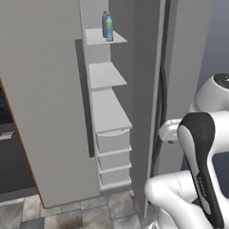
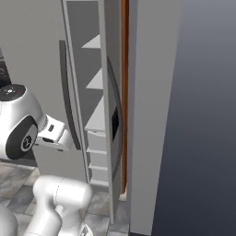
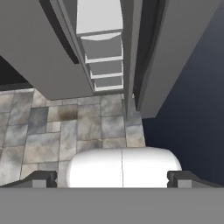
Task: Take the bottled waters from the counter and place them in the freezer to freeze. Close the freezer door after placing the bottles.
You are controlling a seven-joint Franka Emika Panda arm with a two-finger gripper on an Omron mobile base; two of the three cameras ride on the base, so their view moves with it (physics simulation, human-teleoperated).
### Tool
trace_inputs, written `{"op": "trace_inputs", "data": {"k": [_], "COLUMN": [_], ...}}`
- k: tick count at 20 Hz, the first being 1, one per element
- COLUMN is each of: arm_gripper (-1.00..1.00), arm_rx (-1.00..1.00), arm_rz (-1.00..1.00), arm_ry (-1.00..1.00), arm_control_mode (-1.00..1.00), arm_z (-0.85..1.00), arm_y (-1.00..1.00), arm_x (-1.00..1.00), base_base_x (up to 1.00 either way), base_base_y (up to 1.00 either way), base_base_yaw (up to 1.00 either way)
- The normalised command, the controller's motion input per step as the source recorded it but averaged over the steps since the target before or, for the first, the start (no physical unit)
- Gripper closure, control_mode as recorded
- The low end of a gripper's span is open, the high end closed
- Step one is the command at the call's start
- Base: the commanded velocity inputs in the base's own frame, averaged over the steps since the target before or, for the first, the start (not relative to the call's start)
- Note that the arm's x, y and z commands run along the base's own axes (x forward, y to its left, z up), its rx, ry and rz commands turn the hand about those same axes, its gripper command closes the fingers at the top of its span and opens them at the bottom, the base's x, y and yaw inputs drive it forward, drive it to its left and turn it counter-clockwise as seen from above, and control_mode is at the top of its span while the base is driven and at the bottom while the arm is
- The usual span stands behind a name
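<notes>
Standing upright on the top white shelf (image 1: 105,37) of the freezer (image 1: 132,63), the two bottled waters sit side by side near the shelf's front edge: the pale blue one with the green label (image 1: 109,28) in front, the grey-clear one with the dark cap (image 1: 104,22) touching or just behind it. Below them are two more white shelves and a stack of white drawers (image 1: 114,157). The freezer door (image 1: 151,100) stands partly open, seen nearly edge-on, its long dark handle (image 1: 159,123) running down its face. The left-hand grey panel (image 1: 39,92) is beside the compartment. The claw (image 3: 112,178) hangs well apart from the bottles, pointing down toward the grey stone floor tiles (image 3: 65,127) in front of the drawers; its two dark fingertips (image 3: 41,178) are spread wide with nothing between them.
</notes>
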Motion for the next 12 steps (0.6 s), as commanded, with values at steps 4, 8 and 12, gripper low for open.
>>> {"op": "trace_inputs", "data": {"k": [4, 8, 12], "arm_gripper": [-1.00, -1.00, -1.00], "arm_rx": [0.00, 0.00, 0.00], "arm_rz": [0.00, 0.00, 0.00], "arm_ry": [0.00, 0.00, 0.00], "arm_control_mode": [1.00, 1.00, 1.00], "arm_z": [0.00, 0.00, 0.00], "arm_y": [0.00, 0.00, 0.00], "arm_x": [0.00, 0.00, 0.00], "base_base_x": [0.19, 0.09, 0.05], "base_base_y": [-0.19, -0.14, -0.13], "base_base_yaw": [0.00, 0.00, 0.00]}}
